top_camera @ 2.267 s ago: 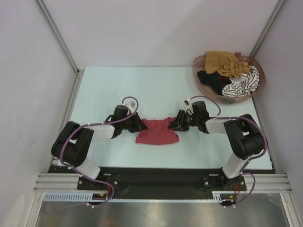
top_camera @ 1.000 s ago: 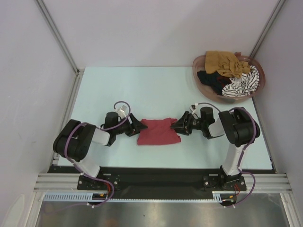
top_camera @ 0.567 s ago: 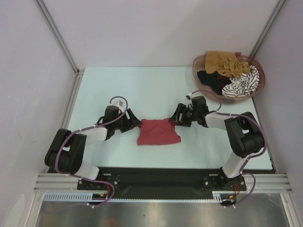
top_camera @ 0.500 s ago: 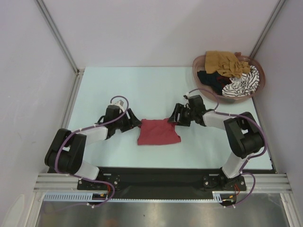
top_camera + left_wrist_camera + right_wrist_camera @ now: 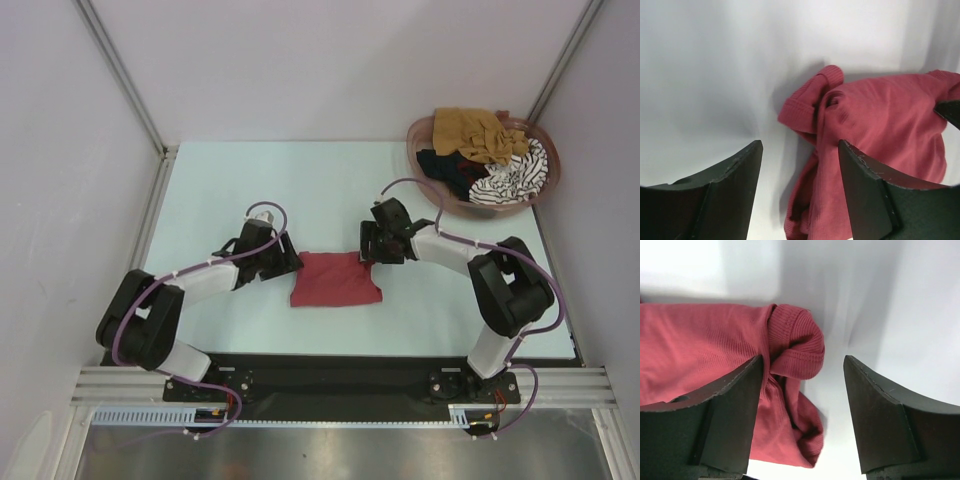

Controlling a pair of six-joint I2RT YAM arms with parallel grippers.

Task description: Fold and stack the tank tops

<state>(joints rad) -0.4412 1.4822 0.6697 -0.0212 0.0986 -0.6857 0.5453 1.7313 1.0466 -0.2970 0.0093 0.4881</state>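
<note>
Left of centre, the left gripper (image 5: pixel 290 264) stands wide beside the folded dark red tank top (image 5: pixel 336 281) on the pale blue table (image 5: pixel 300 185). The right gripper (image 5: pixel 368 250) gapes likewise at its far right corner. Far right, a basket (image 5: pixel 413 138) holds the other tank tops (image 5: pixel 490 152); white walls (image 5: pixel 320 70) surround.

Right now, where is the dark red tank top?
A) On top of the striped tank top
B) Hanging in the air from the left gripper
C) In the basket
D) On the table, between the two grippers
D: the dark red tank top lies on the table between the open left gripper and the open right gripper, away from the basket.
</note>
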